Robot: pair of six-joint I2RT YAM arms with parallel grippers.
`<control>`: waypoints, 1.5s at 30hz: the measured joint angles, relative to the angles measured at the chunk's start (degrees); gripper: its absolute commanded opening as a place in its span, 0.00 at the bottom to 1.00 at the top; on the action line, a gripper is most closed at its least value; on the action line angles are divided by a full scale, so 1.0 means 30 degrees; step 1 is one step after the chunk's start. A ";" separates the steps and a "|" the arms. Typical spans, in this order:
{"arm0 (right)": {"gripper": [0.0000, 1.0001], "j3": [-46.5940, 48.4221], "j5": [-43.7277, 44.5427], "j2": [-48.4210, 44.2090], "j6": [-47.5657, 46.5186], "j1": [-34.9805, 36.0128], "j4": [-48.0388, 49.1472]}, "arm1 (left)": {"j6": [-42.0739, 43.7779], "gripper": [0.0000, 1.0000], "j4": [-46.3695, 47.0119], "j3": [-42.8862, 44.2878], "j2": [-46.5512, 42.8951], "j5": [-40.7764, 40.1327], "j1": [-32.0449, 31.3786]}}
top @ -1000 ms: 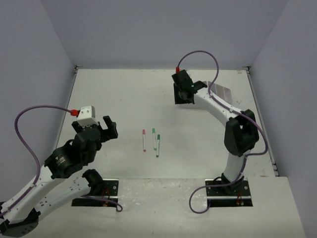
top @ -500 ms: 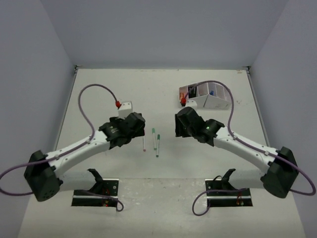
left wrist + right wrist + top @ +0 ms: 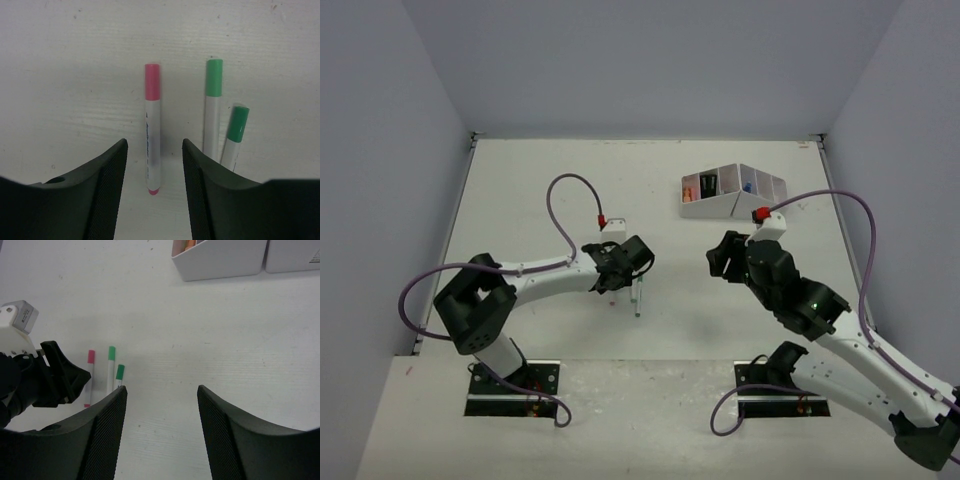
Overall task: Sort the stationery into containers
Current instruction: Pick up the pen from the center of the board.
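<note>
My left gripper (image 3: 154,150) has swung out from near its base and dropped low over the pens. Jaws have narrowed from full spread but are not shut. They straddle the pink-capped pen (image 3: 152,125) with a gap on each side, so no contact and nothing gripped yet. The pen lies flat on the table, roughly in line with the fingers, cap pointing away from the wrist.

Just beside it to the right are two green-capped pens (image 3: 213,100) (image 3: 235,131), side by side, the nearer one partly behind my right-hand finger. None of the three pens has shifted over the last second.

My right gripper (image 3: 161,390) has pulled back from over the white organizer (image 3: 735,205) toward the middle of the table (image 3: 540,190). Its jaws are parted and holding part open, nothing between them.

The organizer sits at the far right, well apart from the pens, with a few coloured items in its compartments.

My read: the right arm's drop-off is done and the left arm has taken over. Three pens remain, pink one first. Watch the right-hand finger, as it could nudge the nearer green pen when closing.
</note>
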 measured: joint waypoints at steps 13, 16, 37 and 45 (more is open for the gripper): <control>0.54 0.0000 -0.0468 0.0620 0.0005 0.0000 0.0000 | -0.0511 0.21 0.1540 -0.1568 0.0802 0.0480 0.0044; 0.52 0.0000 -0.0516 0.0569 0.0016 0.0000 0.0000 | -0.0664 0.03 0.2082 -0.1744 0.0805 0.0464 0.0044; 0.83 -0.0109 -1.0198 0.1719 0.0343 -0.0488 0.4744 | 0.5767 0.00 1.1760 -0.9419 -1.4218 0.4756 -0.0113; 0.59 0.1396 -1.2224 0.4785 0.1136 -0.0487 0.6669 | 0.7631 0.00 1.9590 -1.2719 -1.6354 1.1908 -0.0212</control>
